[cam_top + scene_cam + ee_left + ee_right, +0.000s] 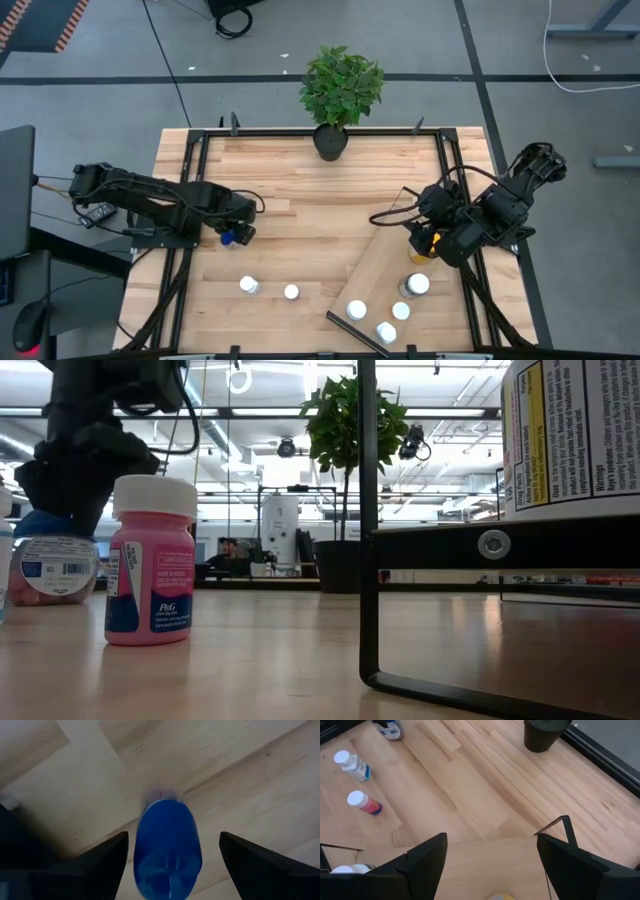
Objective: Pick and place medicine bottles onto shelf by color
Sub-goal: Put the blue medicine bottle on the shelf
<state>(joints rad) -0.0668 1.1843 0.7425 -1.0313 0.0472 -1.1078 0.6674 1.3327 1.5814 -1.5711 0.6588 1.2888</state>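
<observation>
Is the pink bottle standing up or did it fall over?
Standing up. The pink bottle sits flat on the table, white cap on top.

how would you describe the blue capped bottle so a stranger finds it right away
Start at the left arm over the wooden table. The blue-capped bottle stands under the left gripper, between its open fingers. The other loose bottles have white caps.

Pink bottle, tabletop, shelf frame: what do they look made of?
Pink bottle: likely glossy plastic; smooth pink body with a soft sheen, a printed label and a matte white cap.
Tabletop: light wood planks, satin finish; grain and board seams show, and the low view shows faint reflections.
Shelf frame: thin black bar, probably painted metal, bent at its foot; not certain.
</observation>
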